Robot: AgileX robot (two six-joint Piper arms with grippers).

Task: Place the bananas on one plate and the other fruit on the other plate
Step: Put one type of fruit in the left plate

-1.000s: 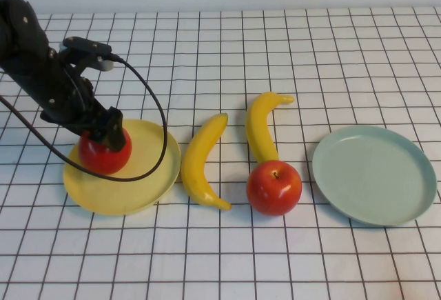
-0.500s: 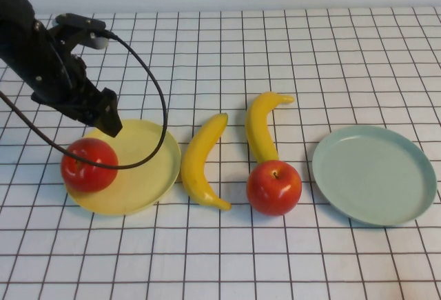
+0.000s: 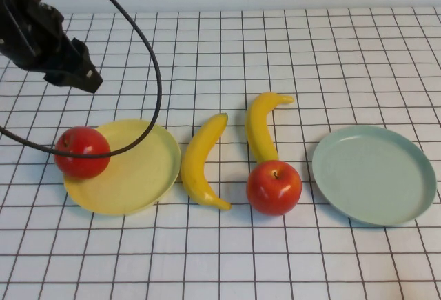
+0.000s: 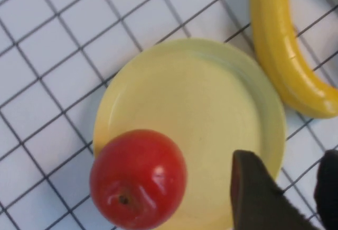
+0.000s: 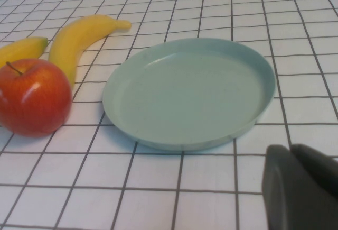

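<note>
Backdrop: white bench (image 3: 310, 52) ruled with a black grid, and a plain pale wall behind it.
High view, left arm: the left pincer (image 3: 86, 79) hangs above the far-left of the bench, well clear of the fruit. It has nothing in it.
High view, yellow side: the round, shallow pale yellow plate (image 3: 131, 169) carries the shiny first red apple (image 3: 83, 152). That apple sits right on the plate's left rim and partly overhangs it.
High view, middle: the glossy curved left banana (image 3: 200, 165) lies just beside the yellow plate. Its long axis runs near-to-far, its far tip leans right and its belly bows toward the plate.
High view, right banana: the right banana (image 3: 260, 127) runs the same way, with its far tip hooked right. Its near end touches the shiny second red apple (image 3: 274, 187), whose stem points up.
High view, blue side: the round pale blue-green plate (image 3: 375, 174) is bare.
Left wrist view: the left pincer (image 4: 285, 158) has its jaws apart and empty over the yellow plate (image 4: 211, 108). The first red apple (image 4: 138, 177) looks tipped, with its dimple to one side.
Right wrist view: the right pincer (image 5: 293, 153) is closed and empty, parked near the blue-green plate (image 5: 190, 92). The second red apple (image 5: 34, 98) and both bananas lie to the left of that plate.
Advice: go for the second apple next, I'd say. Come straight down and pinch across its widest part without nudging the banana. Set it toward the yellow plate's middle, because the rim apple looks ready to roll.
</note>
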